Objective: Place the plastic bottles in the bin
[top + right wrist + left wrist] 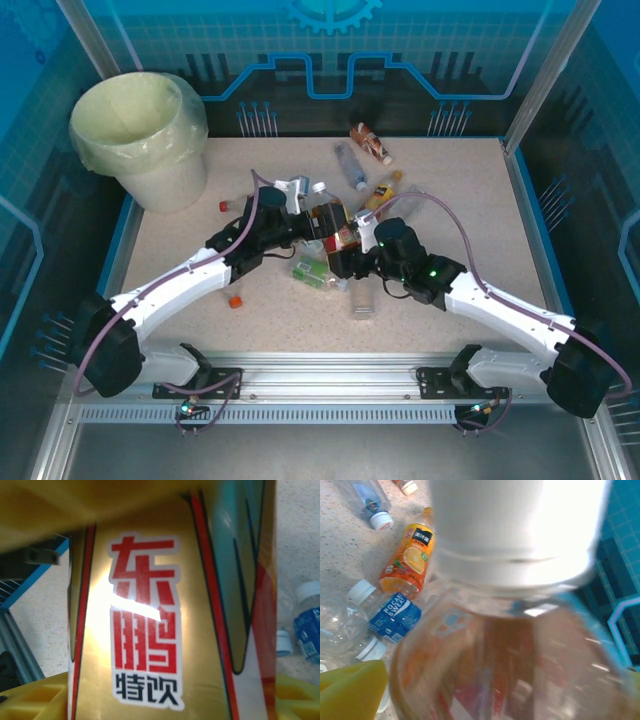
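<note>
A plastic bottle with a gold and red label sits between both grippers at the middle of the table. My right gripper is shut on its body, and the label runs between the yellow fingers. My left gripper is open around the bottle's white-capped end, one yellow finger just beside the brownish body. Loose bottles lie nearby: an orange-labelled bottle, a blue-labelled bottle and a green-labelled bottle. The cream bin stands at the far left corner.
Further bottles lie toward the back: a clear bottle with a blue label and a red-brown bottle. A clear bottle rests near the front. Bottles with red caps lie on the speckled table. Blue walls enclose it.
</note>
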Robot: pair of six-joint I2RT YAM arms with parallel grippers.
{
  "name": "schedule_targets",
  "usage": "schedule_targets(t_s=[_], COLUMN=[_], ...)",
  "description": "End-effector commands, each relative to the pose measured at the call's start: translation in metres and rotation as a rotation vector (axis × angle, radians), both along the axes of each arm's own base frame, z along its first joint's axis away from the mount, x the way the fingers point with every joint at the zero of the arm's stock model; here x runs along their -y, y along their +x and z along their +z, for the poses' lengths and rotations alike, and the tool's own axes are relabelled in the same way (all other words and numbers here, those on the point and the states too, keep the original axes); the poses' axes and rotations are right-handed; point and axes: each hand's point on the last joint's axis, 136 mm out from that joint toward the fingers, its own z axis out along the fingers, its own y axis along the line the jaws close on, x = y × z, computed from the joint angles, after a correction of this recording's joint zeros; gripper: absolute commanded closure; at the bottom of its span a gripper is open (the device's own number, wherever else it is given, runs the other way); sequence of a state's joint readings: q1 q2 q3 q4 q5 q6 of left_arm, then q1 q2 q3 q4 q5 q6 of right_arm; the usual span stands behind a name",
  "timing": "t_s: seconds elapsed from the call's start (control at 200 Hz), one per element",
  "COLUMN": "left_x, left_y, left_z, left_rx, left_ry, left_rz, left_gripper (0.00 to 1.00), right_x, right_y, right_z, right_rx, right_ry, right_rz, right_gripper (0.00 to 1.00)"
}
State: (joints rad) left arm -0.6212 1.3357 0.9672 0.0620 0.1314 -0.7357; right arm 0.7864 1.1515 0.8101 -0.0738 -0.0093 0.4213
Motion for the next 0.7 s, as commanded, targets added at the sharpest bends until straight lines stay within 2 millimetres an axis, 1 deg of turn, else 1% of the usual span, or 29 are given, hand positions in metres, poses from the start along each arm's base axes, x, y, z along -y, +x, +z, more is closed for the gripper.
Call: schedule_targets(t_s=[0.0,0.06,0.13,0.17,0.235,0.31,0.355,0.425,0.5,0.51,0.53,0.615,0.67,0.695], left_x=[0.002,0.007,0.012,0.013,0.013,0.012,0.01,0.004,-0.005,-0.006,-0.009,-0.025,-0.04,-0.048], left_y=[0.004,0.002,0.0,-0.001,-0.001,0.0,0.0,0.002,0.006,0.007,0.008,0.015,0.021,0.024], left_z=[-0.001,0.005,0.011,0.013,0.013,0.012,0.011,0.008,0.005,0.005,0.004,-0.001,-0.004,-0.005], left_rx=[-0.013,0.009,0.031,0.037,0.041,0.043,0.042,0.037,0.041,0.042,0.042,0.023,0.008,0.005], left_ry=[-0.003,-0.027,-0.045,-0.048,-0.047,-0.045,-0.037,-0.014,0.011,0.015,0.021,0.053,0.088,0.109], left_rz=[0.019,-0.017,-0.047,-0.056,-0.057,-0.051,-0.045,-0.013,0.034,0.041,0.055,0.126,0.182,0.207], left_gripper=[0.02,0.07,0.16,0.23,0.31,0.36,0.37,0.37,0.37,0.37,0.37,0.37,0.38,0.39], right_x=[-0.019,-0.02,-0.022,-0.023,-0.026,-0.027,-0.026,-0.025,-0.022,-0.023,-0.023,-0.019,-0.015,-0.013], right_y=[-0.002,-0.001,0.0,-0.001,-0.002,-0.002,-0.002,-0.004,-0.007,-0.005,-0.006,-0.007,-0.007,-0.008], right_z=[0.034,0.033,0.032,0.032,0.032,0.03,0.029,0.026,0.019,0.028,0.03,0.029,0.029,0.029], right_rx=[0.066,0.067,0.064,0.061,0.054,0.042,0.039,0.033,0.02,0.034,0.038,0.046,0.059,0.064], right_ry=[0.097,0.092,0.087,0.084,0.083,0.082,0.08,0.065,0.032,0.041,0.036,-0.006,-0.035,-0.045], right_rz=[0.062,0.069,0.074,0.081,0.094,0.097,0.097,0.099,0.107,0.109,0.111,0.122,0.12,0.116], right_gripper=[0.46,0.45,0.45,0.44,0.43,0.4,0.37,0.28,0.2,0.19,0.17,0.12,0.05,0.0])
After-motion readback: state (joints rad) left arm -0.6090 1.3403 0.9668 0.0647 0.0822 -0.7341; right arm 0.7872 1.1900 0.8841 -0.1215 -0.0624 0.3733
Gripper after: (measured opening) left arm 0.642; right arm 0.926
